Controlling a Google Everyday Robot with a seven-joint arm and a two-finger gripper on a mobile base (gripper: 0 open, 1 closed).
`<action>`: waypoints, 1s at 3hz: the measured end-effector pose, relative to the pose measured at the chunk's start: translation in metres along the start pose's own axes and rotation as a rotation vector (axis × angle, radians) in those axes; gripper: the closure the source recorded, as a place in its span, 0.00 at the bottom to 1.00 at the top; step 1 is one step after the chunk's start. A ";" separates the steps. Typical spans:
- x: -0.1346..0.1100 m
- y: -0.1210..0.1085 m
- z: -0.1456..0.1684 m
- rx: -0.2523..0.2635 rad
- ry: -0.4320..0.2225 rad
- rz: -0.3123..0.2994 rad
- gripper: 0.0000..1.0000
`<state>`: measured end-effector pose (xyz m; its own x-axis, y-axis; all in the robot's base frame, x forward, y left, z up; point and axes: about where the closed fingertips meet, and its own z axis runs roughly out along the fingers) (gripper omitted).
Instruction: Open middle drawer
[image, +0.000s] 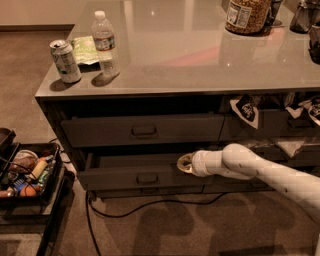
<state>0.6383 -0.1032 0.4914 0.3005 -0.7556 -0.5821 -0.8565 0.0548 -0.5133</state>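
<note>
One pull seems in hand: the middle drawer (125, 176), lower centre, is partly out; the claw (184, 163) is set at its top edge, grip not discernible. Straight outward pulling is called for.

Your middle drawer (115, 179) is the wide dark grey one with a plain flat front and a small rectangular metal handle (147, 178) at its centre. It stands partly out, front level. The gripper (184, 163) sits at its top edge, right of the handle.

Dim; tool (184, 163) shadowed beneath glary countertop (190, 55)
</note>
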 end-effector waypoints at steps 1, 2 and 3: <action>0.011 -0.009 0.014 0.089 0.069 -0.007 1.00; 0.011 -0.009 0.014 0.089 0.069 -0.007 1.00; 0.014 -0.009 0.022 0.078 0.056 -0.014 1.00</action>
<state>0.6591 -0.1003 0.4739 0.2867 -0.7918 -0.5393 -0.8161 0.0930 -0.5704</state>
